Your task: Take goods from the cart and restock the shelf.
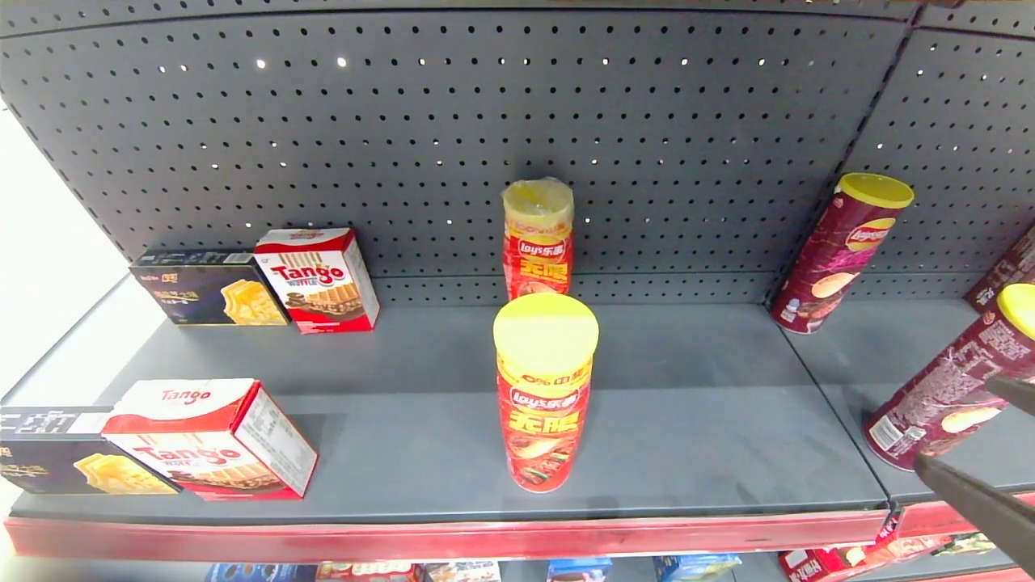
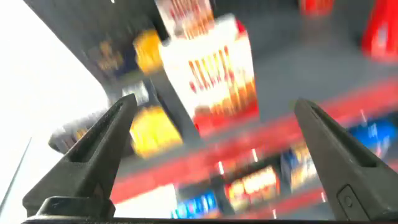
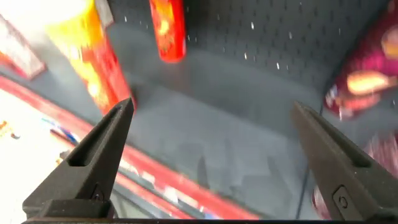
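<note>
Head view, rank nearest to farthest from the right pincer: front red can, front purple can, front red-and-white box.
1. Front purple can, far right, just beside the right pincer.
2. Front red can, centre front.
3. Front red-and-white box, left front, clearly farthest.

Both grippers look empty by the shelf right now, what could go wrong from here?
1. The open right gripper sits close to the front maroon cylindrical chip can with a yellow lid; a sideways swing might topple it.
2. The tall front red chip can with a yellow lid stands near the grey shelf's red front edge; a bump while restocking may send it off.
</note>
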{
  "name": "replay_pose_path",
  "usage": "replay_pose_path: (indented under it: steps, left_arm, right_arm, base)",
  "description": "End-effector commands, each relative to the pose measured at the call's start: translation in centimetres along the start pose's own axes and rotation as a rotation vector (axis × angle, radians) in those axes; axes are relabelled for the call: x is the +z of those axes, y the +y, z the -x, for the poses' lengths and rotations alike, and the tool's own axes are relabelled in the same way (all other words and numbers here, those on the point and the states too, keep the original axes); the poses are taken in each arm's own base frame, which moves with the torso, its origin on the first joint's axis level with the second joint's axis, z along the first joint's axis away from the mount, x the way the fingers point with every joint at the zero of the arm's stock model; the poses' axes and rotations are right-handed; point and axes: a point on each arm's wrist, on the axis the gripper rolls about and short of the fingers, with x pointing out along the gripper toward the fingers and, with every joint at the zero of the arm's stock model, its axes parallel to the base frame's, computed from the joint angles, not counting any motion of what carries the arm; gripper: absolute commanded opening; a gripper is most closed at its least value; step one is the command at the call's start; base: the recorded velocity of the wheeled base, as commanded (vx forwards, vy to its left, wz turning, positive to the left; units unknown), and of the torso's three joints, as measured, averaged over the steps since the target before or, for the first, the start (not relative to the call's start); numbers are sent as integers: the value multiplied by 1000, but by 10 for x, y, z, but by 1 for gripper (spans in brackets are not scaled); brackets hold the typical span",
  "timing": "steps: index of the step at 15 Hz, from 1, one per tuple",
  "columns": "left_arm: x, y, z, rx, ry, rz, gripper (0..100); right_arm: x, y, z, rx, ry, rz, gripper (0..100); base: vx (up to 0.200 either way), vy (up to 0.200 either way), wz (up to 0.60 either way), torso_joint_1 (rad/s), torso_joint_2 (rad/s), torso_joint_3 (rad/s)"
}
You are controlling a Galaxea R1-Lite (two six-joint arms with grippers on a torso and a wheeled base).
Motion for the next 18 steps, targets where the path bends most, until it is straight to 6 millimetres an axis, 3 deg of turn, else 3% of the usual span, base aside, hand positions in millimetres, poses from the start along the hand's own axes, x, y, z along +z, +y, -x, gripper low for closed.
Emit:
replay_pose_path:
  steps: [1,2,3,4,8,11,12,14,18]
  left_arm:
    - [-33,-10,7,7,0,3,100]
    - [-39,-11,8,10,14,4,100]
    - [-39,-11,8,12,19,5,100]
    - [-39,-13,6,80,73,28,100]
    - [-38,-16,4,234,162,57,100]
    - [-37,-17,6,337,175,58,100]
    - [-37,-18,8,362,155,58,100]
    - [-37,-20,9,307,121,59,100]
    - [-38,-23,11,207,57,51,100]
  right_arm:
    - [-33,-4,26,-1,5,-4,100]
    - [-56,-4,32,3,57,7,100]
    - [-61,-4,33,2,69,11,100]
    - [-98,-4,39,-69,193,40,100]
    - [-130,-15,57,-465,497,-30,100]
    - [-128,-12,78,-755,404,-97,100]
    - [-128,-6,85,-767,302,-110,100]
    - [-130,5,97,-619,89,-91,100]
    - [-131,4,95,-640,52,-107,100]
  base:
    - [0,0,0,0,0,0]
    - [0,0,0,0,0,0]
    - [0,0,0,0,0,0]
    - [0,0,0,0,0,0]
    - [0,0,0,0,0,0]
    - [0,0,0,0,0,0]
    - [0,0,0,0,0,0]
    - [0,0,0,0,0,0]
    - [0,0,0,0,0,0]
